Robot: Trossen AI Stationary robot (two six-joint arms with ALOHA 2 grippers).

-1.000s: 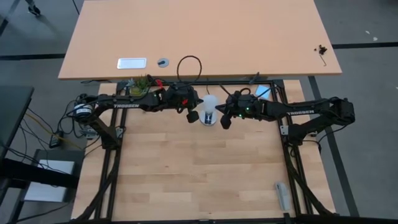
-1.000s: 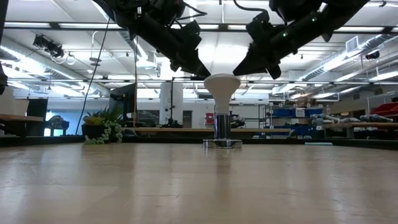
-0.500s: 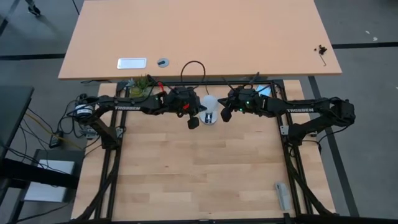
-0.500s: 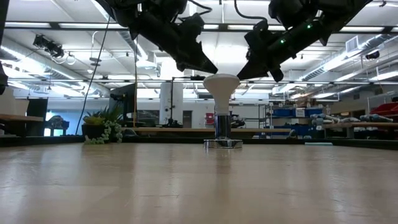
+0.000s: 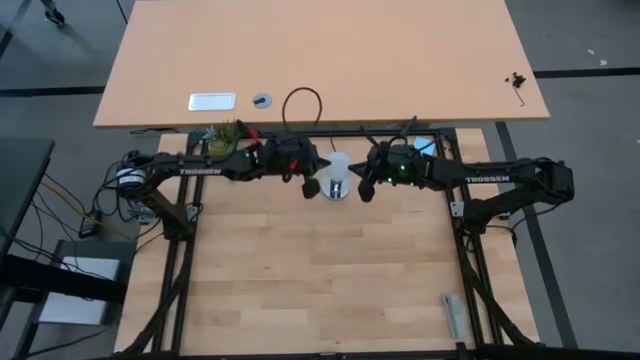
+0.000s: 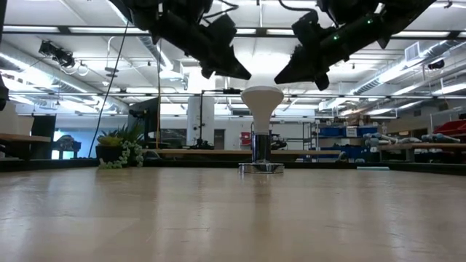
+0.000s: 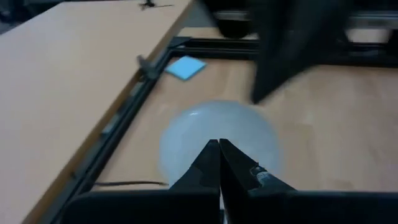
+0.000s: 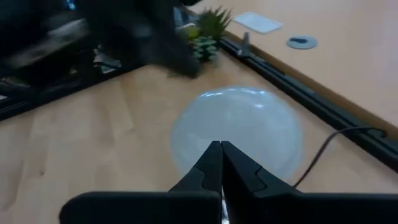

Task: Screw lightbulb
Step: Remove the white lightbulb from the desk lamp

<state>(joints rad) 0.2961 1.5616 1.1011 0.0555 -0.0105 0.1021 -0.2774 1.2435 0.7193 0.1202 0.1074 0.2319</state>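
Near the far edge of the table [image 5: 330,290], right in the middle, I see the lightbulb [image 6: 261,99] standing up straight. Its silvery neck points down into the round socket [image 6: 261,168], and its white globe is on top.

My left gripper [image 5: 308,186] hangs just beside the globe on one side, and my right gripper [image 5: 363,186] hangs just beside it on the other. Both are up at globe height, and neither one touches the glass. From each wrist camera I see the two fingers pressed tight together, with the pale globe right behind them — so both pincers are closed and hold nothing.

What changed? Half a second ago my left gripper sat a little lower. Now it has risen a little, and there is a clear gap on both sides in the low view. The bulb itself has not moved from its spot on the socket and has not tipped.

I think this means one twist is over and the arms have let go. I cannot tell from here how deep the neck sits in the socket, so I do not know if the bulb is tight yet. If it is loose, I would need to open a pincer and take hold of the globe again — gently, since it is glass.
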